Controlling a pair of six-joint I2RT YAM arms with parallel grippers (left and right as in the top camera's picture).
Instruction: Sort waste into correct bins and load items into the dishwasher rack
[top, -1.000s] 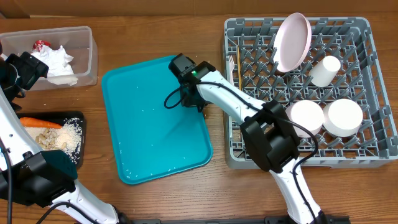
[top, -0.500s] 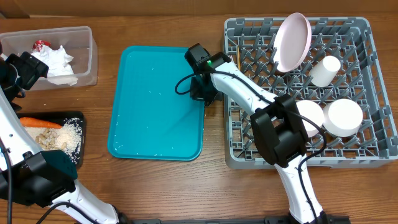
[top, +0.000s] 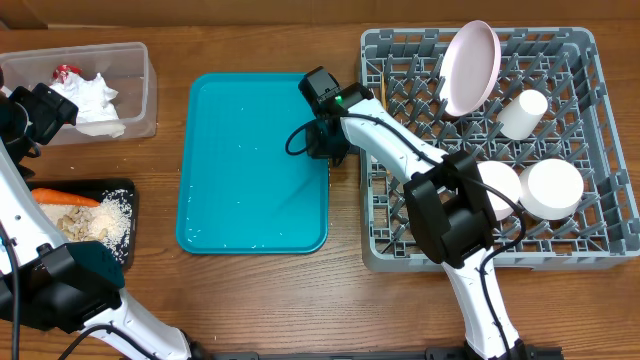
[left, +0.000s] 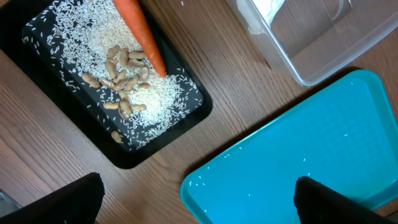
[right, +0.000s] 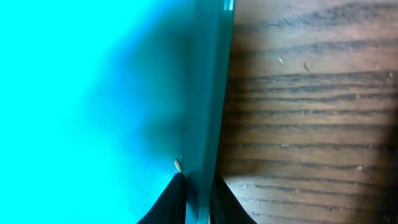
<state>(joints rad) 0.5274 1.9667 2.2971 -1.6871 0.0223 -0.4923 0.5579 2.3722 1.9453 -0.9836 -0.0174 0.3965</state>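
My right gripper is shut on the right rim of the flat teal serving tray, just left of the grey dishwasher rack. The rack holds the pale-pink plate on edge, the white cup, two white bowls, the white fork and the wooden stick. The clear tub holds the napkin and the red-and-white wrapper. The black tray holds the carrot, rice and beige scraps. My left gripper is open, high above the table.
The teal tray lies square on the wooden table between the black tray and the rack, with a few rice grains on it. Its near-left corner shows in the left wrist view. The left arm stands at the far left.
My right gripper has swung the teal tray from a tilted position to lie square and drawn it right and back toward the rack. The left arm has not moved.
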